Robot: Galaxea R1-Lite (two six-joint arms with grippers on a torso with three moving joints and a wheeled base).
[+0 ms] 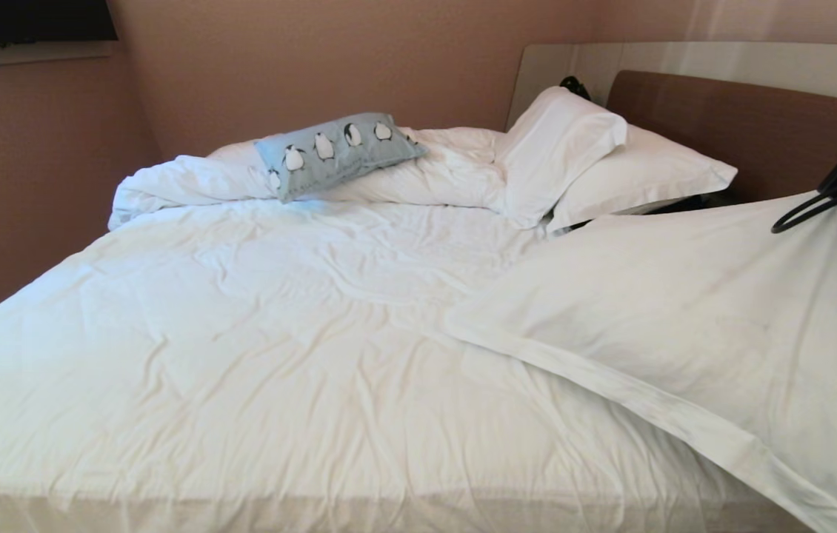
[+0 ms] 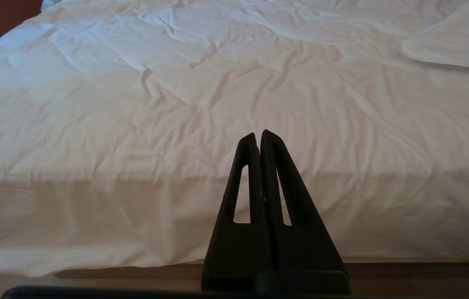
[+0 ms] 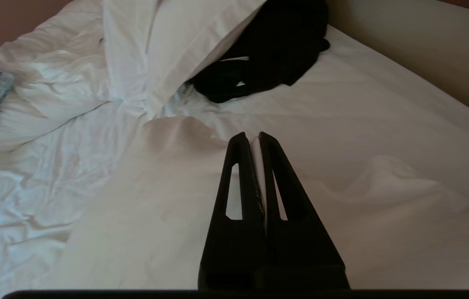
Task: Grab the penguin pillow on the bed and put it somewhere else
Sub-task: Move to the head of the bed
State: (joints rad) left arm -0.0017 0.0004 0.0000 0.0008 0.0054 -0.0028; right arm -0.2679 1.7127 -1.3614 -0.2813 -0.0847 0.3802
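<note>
Small light blue-grey penguin-print pillow [image 1: 335, 152] sits far left on bunched duvet of big white bed [image 1: 255, 348], untouched. Right claw [image 3: 252, 139] pinched on large white pillowcase [image 1: 692, 311], wrong item. I drop it, reach left. Left claw [image 2: 258, 138] closed, parked at bed's foot.

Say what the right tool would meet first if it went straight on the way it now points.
Probably the white sheet just ahead of the shut right tool; further along that line lies a black garment by a white pillow. Depth is unclear.
</note>
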